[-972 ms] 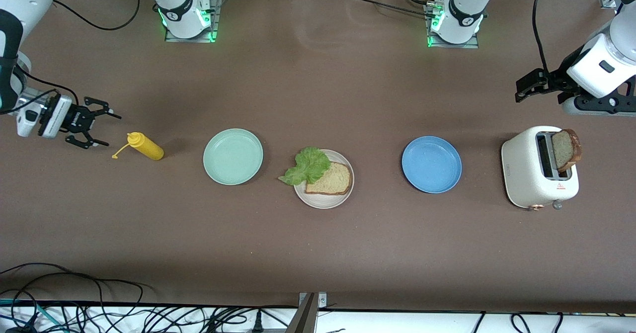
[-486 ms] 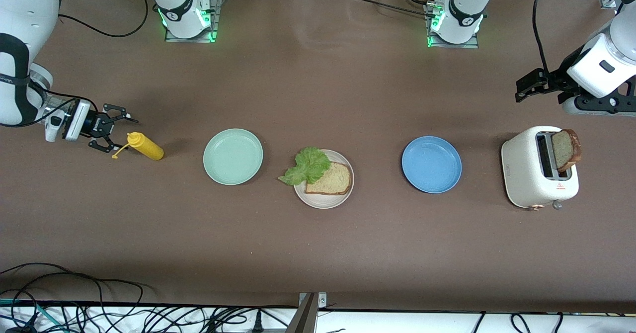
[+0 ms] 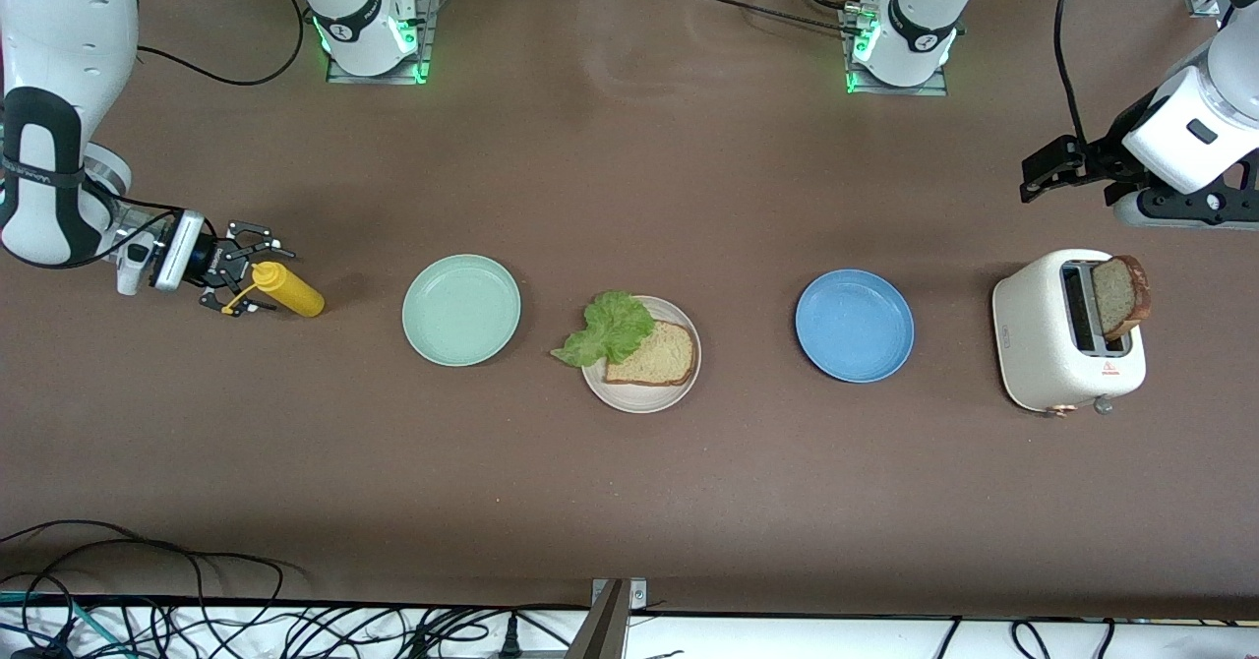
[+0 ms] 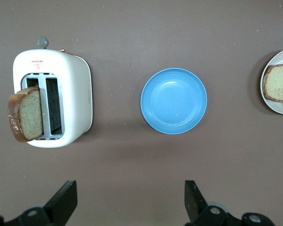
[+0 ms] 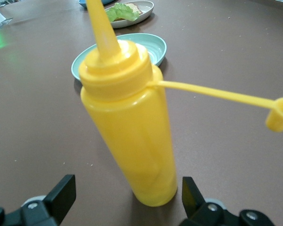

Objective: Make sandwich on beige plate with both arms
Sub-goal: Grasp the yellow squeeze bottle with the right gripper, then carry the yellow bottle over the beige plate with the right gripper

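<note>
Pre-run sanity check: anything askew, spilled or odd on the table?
Three things: the ruffled green lettuce leaf hangs over the round beige plate's rim onto the table; the brown bread slice leans out of the white toaster; the yellow squeeze bottle's tethered cap is off. No spill.

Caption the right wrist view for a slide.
Open right hand closing in on the yellow squeeze bottle, mint-green plate nearby.

Glossy yellow plastic bottle (image 5: 132,141); smooth blue plate (image 4: 173,100); matt brown table (image 3: 629,502).
</note>
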